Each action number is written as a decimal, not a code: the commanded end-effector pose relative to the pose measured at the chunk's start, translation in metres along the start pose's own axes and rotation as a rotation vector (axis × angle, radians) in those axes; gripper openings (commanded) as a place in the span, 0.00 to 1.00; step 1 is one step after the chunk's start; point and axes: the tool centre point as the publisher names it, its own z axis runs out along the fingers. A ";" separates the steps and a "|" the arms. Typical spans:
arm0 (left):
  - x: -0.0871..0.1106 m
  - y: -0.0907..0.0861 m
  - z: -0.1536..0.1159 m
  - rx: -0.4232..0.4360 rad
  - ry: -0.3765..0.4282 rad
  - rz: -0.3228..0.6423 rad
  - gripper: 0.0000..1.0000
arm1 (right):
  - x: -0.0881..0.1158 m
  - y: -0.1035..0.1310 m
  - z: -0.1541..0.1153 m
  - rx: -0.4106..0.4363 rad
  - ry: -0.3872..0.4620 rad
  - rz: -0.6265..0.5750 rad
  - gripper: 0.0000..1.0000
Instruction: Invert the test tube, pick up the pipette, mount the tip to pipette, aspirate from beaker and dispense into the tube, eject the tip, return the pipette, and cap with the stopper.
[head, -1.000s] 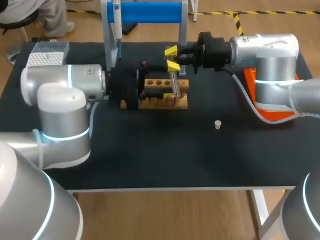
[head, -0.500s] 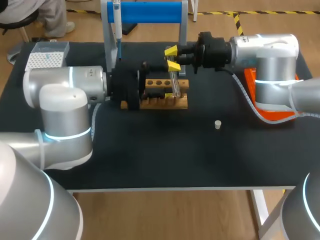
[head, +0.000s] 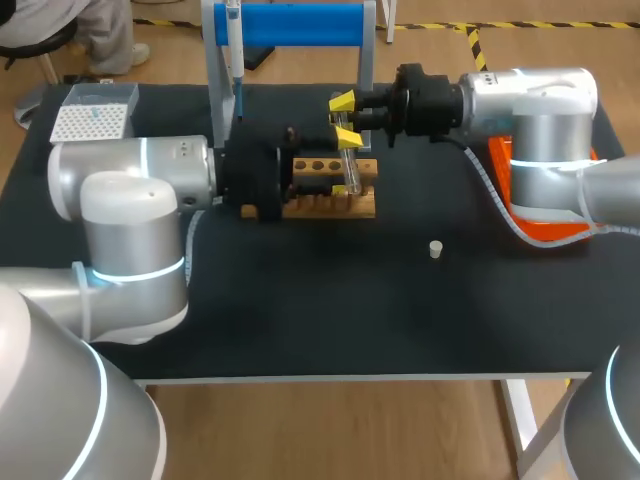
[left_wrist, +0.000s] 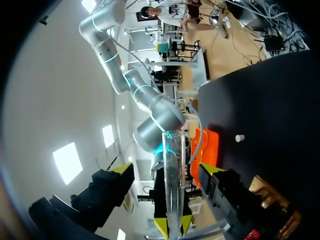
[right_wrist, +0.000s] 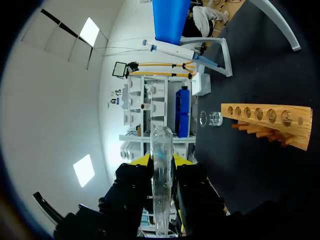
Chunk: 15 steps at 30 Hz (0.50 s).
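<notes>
My right gripper (head: 345, 118) is shut on the clear test tube (head: 350, 165), which hangs over the wooden rack (head: 330, 198). In the right wrist view the tube (right_wrist: 161, 165) sticks out between the yellow tips. My left gripper (head: 330, 178) reaches in from the left at the tube's lower part. In the left wrist view its fingers (left_wrist: 215, 180) stand open on both sides of the tube (left_wrist: 173, 175) without touching it. The pipette (head: 235, 60) hangs on the blue stand (head: 300, 25). The small stopper (head: 435, 249) lies on the mat to the right.
A white tip box (head: 92, 115) stands at the back left. An orange tray (head: 545, 220) lies under my right arm. A glass beaker (right_wrist: 210, 118) stands beyond the rack (right_wrist: 265, 120) in the right wrist view.
My left arm has shifted slightly right toward the tube, and its fingers have drawn a little closer together. The right arm and tube have stayed still.
</notes>
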 end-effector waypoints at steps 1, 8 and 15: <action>0.000 -0.001 0.004 -0.006 0.000 0.004 0.80 | 0.001 0.000 0.000 0.000 -0.003 0.000 0.00; 0.000 -0.003 0.005 0.001 0.005 0.005 0.45 | 0.001 0.000 0.000 0.000 -0.003 0.000 0.00; 0.000 -0.003 0.005 0.001 0.005 0.000 0.00 | 0.001 0.000 0.000 0.000 -0.003 0.000 0.00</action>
